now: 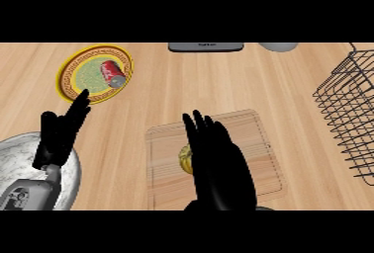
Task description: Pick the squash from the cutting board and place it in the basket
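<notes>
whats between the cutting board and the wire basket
Only bare wooden counter. The head view shows nothing lying in the stretch from the cutting board to the wire basket at the right edge.

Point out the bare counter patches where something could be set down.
Bare wood lies between the plate with the red can and the wire basket, above the cutting board. A narrower strip runs between board and basket. The left is crowded: left hand over the metal bowl. The right hand covers the squash.
</notes>
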Controlling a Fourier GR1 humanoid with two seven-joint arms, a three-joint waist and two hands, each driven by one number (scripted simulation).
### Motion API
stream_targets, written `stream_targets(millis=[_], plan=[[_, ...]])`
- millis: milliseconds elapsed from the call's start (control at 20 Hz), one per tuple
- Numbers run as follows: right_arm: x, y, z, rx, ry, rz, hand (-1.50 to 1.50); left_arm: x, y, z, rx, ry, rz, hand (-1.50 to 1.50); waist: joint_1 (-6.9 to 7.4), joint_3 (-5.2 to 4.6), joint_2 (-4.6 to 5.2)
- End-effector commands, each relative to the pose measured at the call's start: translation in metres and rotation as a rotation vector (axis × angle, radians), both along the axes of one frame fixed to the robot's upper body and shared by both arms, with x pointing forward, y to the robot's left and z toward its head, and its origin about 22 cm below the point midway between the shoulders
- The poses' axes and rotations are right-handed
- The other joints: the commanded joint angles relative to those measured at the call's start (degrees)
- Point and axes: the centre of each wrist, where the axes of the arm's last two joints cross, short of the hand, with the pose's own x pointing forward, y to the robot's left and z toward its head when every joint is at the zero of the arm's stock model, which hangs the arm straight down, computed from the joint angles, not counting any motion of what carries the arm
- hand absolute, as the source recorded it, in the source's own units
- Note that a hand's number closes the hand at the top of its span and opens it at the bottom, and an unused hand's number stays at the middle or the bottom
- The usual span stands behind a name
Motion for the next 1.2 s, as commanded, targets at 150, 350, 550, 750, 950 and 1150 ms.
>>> stream_targets(millis=[150, 350, 550, 750, 950, 1150], plan=[[0.001, 0.004, 0.016, -0.150, 0.029, -0.196, -1.50, 0.004, -0.009, -0.018, -0.001, 0.007, -0.001, 0.00, -0.17, -0.45, 0.61], [0.006, 0.006, 0.008, -0.140, 0.050, -0.212, -1.50, 0.002, 0.005, -0.006, 0.017, -0.006, 0.003, 0.00, 0.86, -0.39, 0.58], [0.005, 0.017, -0.014, -0.137, 0.077, -0.189, -1.50, 0.015, -0.020, -0.015, -0.006, 0.010, -0.006, 0.00, 0.62, -0.40, 0.83], [0.006, 0.009, -0.046, -0.137, 0.101, -0.193, -1.50, 0.011, -0.009, -0.002, -0.009, 0.002, -0.009, 0.00, 0.82, -0.31, 0.72], [0.006, 0.010, -0.040, -0.158, 0.090, -0.198, -1.50, -0.002, 0.005, -0.018, 0.006, 0.008, -0.013, 0.00, 0.99, -0.34, 0.69], [0.024, 0.006, -0.044, -0.135, 0.070, -0.207, -1.50, 0.013, 0.010, -0.001, 0.014, -0.004, -0.001, 0.00, 0.98, -0.32, 0.77]])
